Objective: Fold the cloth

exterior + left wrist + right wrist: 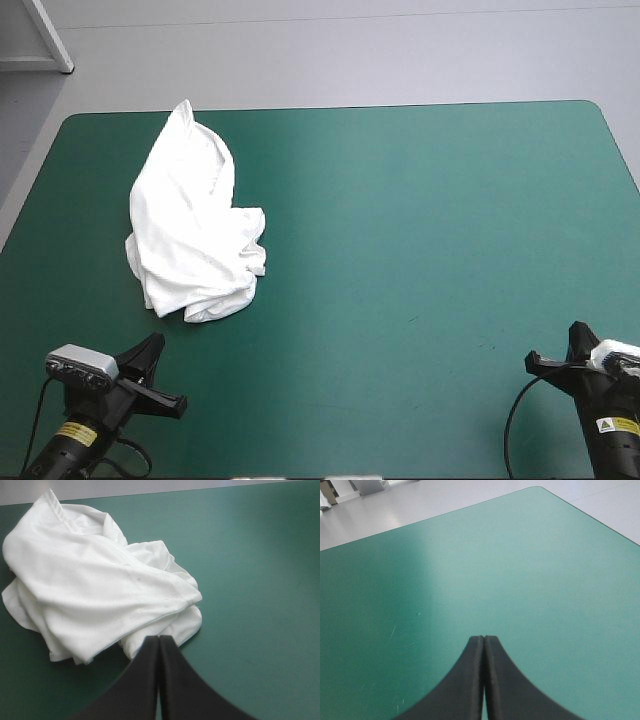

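- On my high feed, the white short-sleeved fabric T-shirt (190,225) lies as a crumpled heap on the left part of the flat counter (430,260) with its teal-green cover.
- The heap is long and fairly narrow. One tapered end reaches the counter's far edge near the far-left corner. The wider, bunched end sits about halfway down the left side, with folds doubled under along it.
- The left arm (100,405) comes in at the near-left corner. The left jaws are pressed fully together into one pointed arch, with nothing between them.
- Through the left wrist camera, the T-shirt (95,585) lies just ahead of the left jaws, its rumpled near edge right at their tip.
- From the high feed I make out a thin strip of teal-green cover between that tip and the cloth, so the two look apart rather than touching.
- In the same wrist feed a stitched band runs along the heap's farthest edge, and bare cover spreads out to one side of the heap.
- The right arm (605,415) sits at the near-right corner, well apart from the T-shirt.
- The right jaws are likewise closed tight, tip to tip, and grip nothing.
- Ahead of the right jaws, bare counter (495,570) runs out to its rounded far-right corner. A few faint pale scratches mark the cover just beside them.
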